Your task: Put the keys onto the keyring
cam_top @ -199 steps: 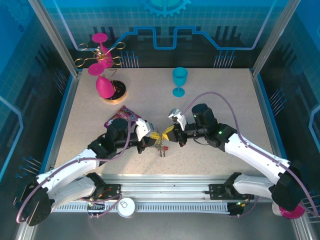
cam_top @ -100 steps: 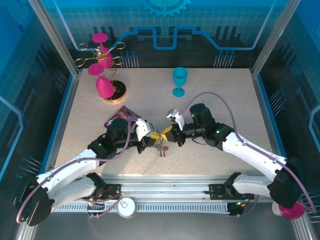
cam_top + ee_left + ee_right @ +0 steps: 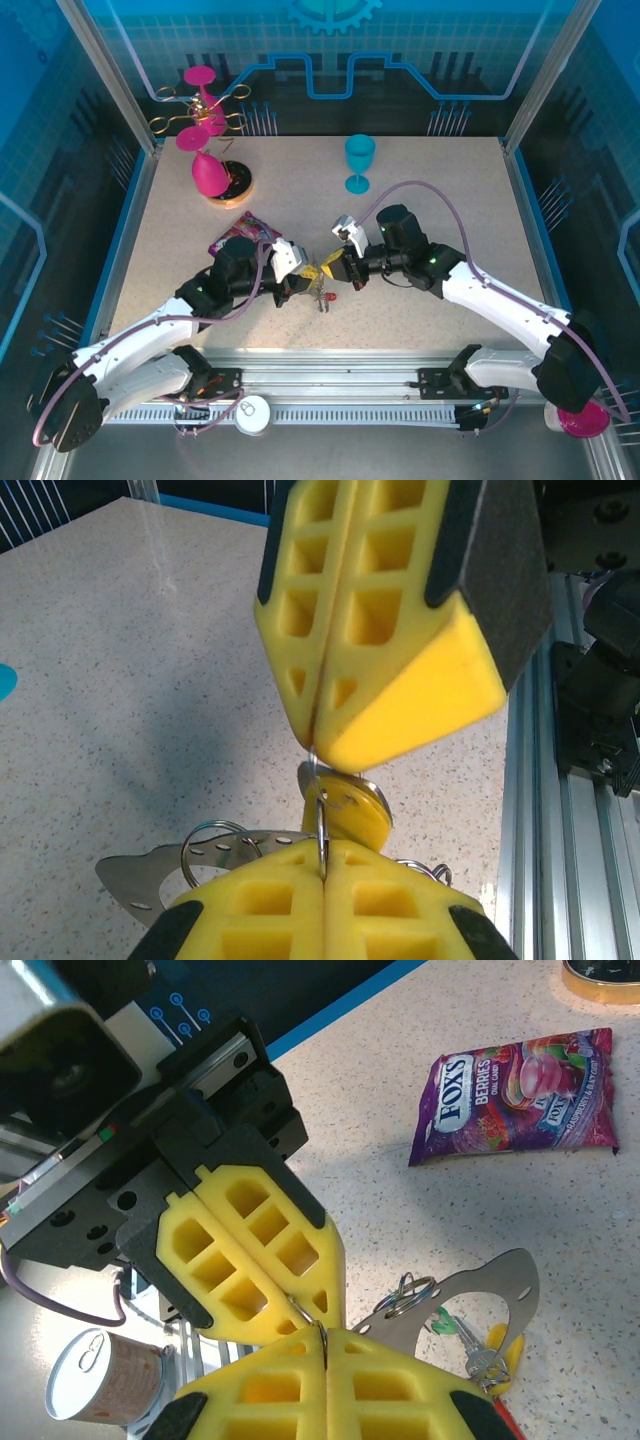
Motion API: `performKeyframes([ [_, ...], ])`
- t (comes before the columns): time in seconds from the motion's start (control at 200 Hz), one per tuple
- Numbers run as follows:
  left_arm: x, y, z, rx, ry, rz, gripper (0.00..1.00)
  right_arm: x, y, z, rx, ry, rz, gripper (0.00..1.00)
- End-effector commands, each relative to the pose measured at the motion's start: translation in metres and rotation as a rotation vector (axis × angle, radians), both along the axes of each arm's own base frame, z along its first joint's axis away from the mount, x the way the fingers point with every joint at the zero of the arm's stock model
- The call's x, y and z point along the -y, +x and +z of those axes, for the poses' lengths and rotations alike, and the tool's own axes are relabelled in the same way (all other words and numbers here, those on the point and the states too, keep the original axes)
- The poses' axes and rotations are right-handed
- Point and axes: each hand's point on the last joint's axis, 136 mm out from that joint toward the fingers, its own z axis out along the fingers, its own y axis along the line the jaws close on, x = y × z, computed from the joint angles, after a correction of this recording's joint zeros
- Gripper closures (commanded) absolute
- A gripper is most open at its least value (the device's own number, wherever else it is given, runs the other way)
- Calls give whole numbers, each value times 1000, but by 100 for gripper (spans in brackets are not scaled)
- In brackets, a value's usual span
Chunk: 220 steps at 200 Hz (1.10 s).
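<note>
Two sets of jaws are shut tight: the left gripper [image 3: 306, 277] and right gripper [image 3: 332, 265] each pinch the thin wire of the keyring [image 3: 320, 830], tip to tip well above the surface [image 3: 420, 200]. Over the last second the right has crept toward the left. The keys [image 3: 480, 1352] sit below, beside a flat metal plate [image 3: 505, 1280]. We judge the ring is being worked open, with no key threaded yet.
</note>
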Motion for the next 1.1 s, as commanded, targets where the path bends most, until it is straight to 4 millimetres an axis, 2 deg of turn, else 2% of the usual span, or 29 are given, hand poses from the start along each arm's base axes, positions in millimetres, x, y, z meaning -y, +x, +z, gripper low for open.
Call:
performKeyframes([
  [0.0, 8, -9, 30, 97, -38, -70, 100, -2, 12, 8, 20, 0, -42, 100],
  [0.445, 7, 0, 42, 96, -82, -13, 100, 0, 5, -8, 10, -64, -20, 100],
  [0.625, 9, -3, 44, 91, -99, -26, 100, 4, 13, -14, 6, -107, -72, 100],
  [0.896, 10, -5, 40, 95, -77, -43, 100, 1, 18, -9, -4, -99, -95, 100],
  [1.096, 9, -2, 49, 156, -101, -22, 100, 2, 19, -11, -30, -110, -110, 100],
])
